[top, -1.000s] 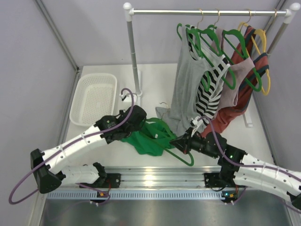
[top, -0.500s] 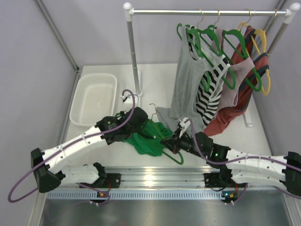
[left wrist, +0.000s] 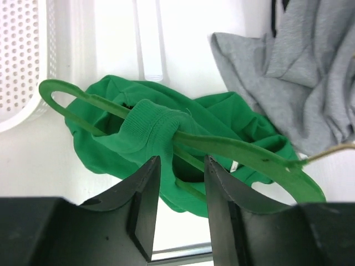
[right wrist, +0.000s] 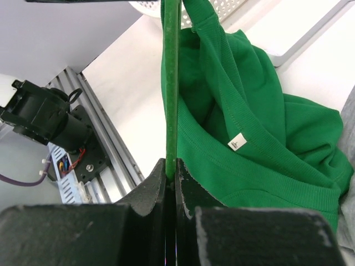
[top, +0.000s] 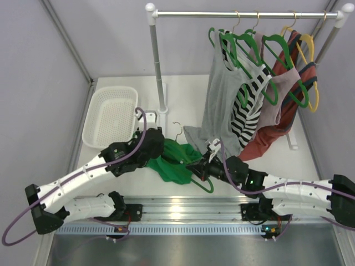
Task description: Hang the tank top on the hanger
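Tank top (top: 173, 165) lies heaped on the table (top: 183, 100) just right of the white basket (top: 111, 116), with the hanger (top: 206, 185) threaded through it. Right gripper (right wrist: 171, 166), on the side far from the basket, is pressed together on the hanger's thin bar. Left gripper (left wrist: 177, 183), nearer the basket, has its jaws spread, tips just short of the bunched strap, holding nothing.

Done: 1 shoulder strap is looped round the hanger arm whose end points toward the basket.

Left: the 2nd strap, which does not show on the far arm. The body of the top is crumpled, not hanging. Judged roughly halfway.
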Robot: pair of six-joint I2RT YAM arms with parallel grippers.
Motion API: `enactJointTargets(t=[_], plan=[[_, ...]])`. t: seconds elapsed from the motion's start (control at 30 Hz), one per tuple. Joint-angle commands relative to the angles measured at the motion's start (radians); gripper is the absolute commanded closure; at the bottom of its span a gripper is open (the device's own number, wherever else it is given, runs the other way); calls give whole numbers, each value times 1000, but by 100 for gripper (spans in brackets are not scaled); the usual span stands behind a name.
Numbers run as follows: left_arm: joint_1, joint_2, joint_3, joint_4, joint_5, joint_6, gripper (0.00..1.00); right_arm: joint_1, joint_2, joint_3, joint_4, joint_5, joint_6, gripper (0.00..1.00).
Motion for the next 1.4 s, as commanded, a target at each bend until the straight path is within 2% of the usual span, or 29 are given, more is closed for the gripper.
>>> enactJointTargets(t=[0.0, 0.13, 0.33, 0.37, 0.6, 1.03, 1.13, 1.17, 1.2, 1.3, 1.37], plan=[[-5, -109, -46, 180, 49, 128, 55, 20, -4, 16, 115, 10, -13, 100], [-5, -209, -144, 401, 179, 243, 48, 20, 6, 18, 115, 9, -13, 100], [-5, -199, -198, 489, 282, 328, 47, 26, 27, 31, 112, 6, -14, 100], [-5, -203, -211, 543, 302, 344, 46, 26, 29, 34, 114, 3, -13, 100], [-5, -167, -258, 642, 310, 377, 44, 37, 53, 42, 112, 4, -13, 100], [-2, -105, -328, 743, 304, 395, 48, 47, 64, 64, 101, 15, -22, 100], [-2, -102, -333, 751, 318, 391, 67, 50, 70, 67, 95, 26, -22, 100], [-2, -99, -333, 748, 322, 392, 79, 50, 75, 68, 94, 30, -20, 100], [-2, -94, -333, 745, 324, 395, 86, 52, 75, 68, 91, 32, -19, 100], [-2, -91, -331, 724, 322, 404, 100, 52, 82, 77, 63, 44, -8, 100], [-4, -91, -319, 698, 303, 397, 100, 52, 81, 88, 36, 56, 4, 98]])
